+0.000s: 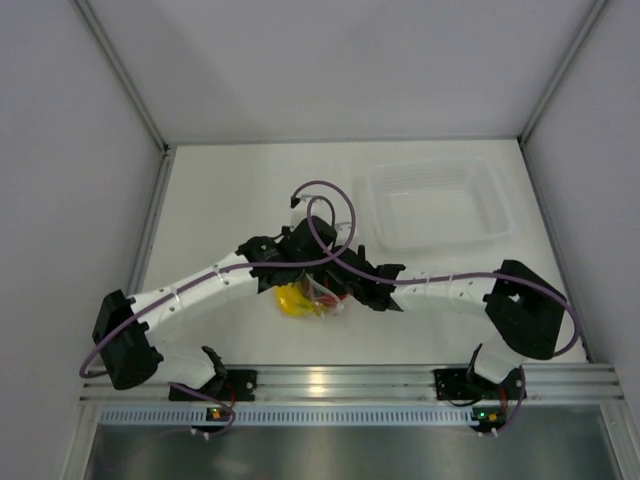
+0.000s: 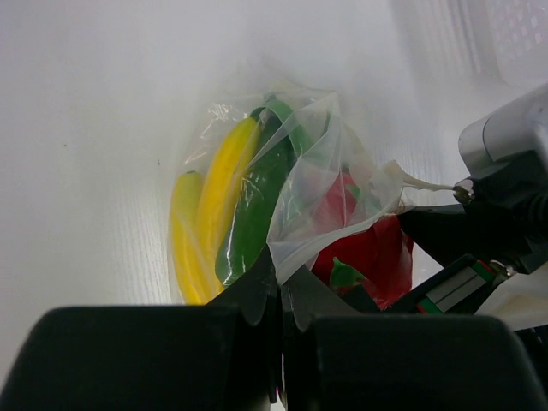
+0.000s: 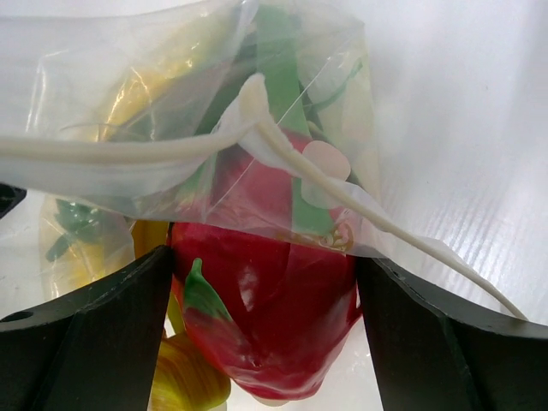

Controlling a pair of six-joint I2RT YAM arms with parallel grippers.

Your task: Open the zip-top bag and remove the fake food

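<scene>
Clear bag [image 2: 317, 197] emptying, just short of tray [image 1: 440, 205] on arm-base side.
Pinching bag lip with left gripper [image 2: 278, 291], pressed together, to hold mouth up; clasping red fruit [image 2: 377, 257] from both sides with right gripper [image 3: 264, 261], likely for drawing out; leaving banana [image 2: 214, 205] and green piece [image 2: 257, 205] inside.

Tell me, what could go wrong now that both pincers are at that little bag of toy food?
1. The left pincer seems to pinch only a thin fold of the zip-top bag; a pull might slip it free.
2. The right pincer has its fingers either side of the red fruit, while the zip strip appears to lie outside them; lifting could drag the open bag along with the fruit.
</scene>
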